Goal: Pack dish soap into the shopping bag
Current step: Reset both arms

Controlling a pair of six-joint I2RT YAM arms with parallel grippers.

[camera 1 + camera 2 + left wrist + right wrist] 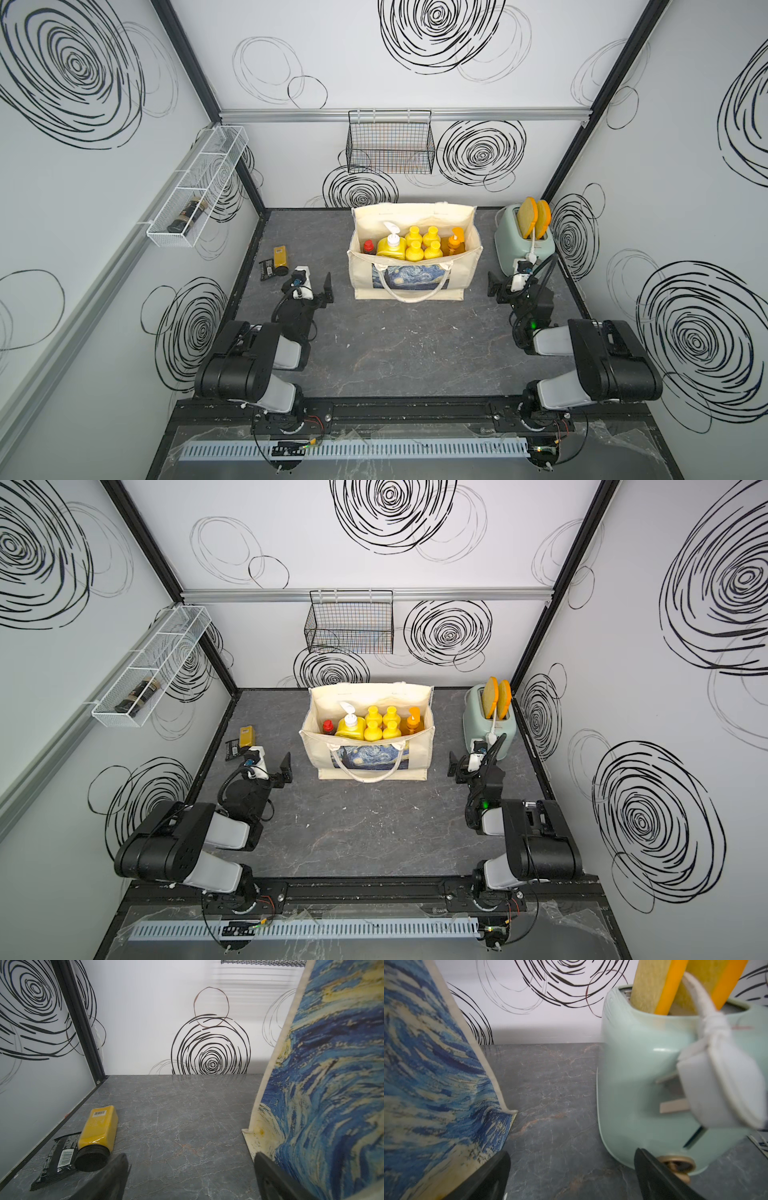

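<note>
The cream shopping bag (365, 282) (320, 758) stands upright at the middle back of the table, with its blue-and-yellow picture facing me. The dish soap stands inside it: a dark-red bottle with a red cap (368, 247), a yellow pump bottle (391, 246), several yellow bottles (422, 245) and an amber pump bottle (455, 244). My left gripper (309, 279) (190, 1156) is open and empty, low over the table just left of the bag (332, 1084). My right gripper (513, 278) (572, 1152) is open and empty between the bag (425, 1074) and the toaster.
A mint toaster (525, 245) (643, 1084) with two bread slices and a white plug (720, 1088) stands at the back right. A yellow jar (99, 1126) and a black packet (58, 1159) lie at the left edge. A black wire basket (390, 143) and a white wire shelf (195, 191) hang on the walls.
</note>
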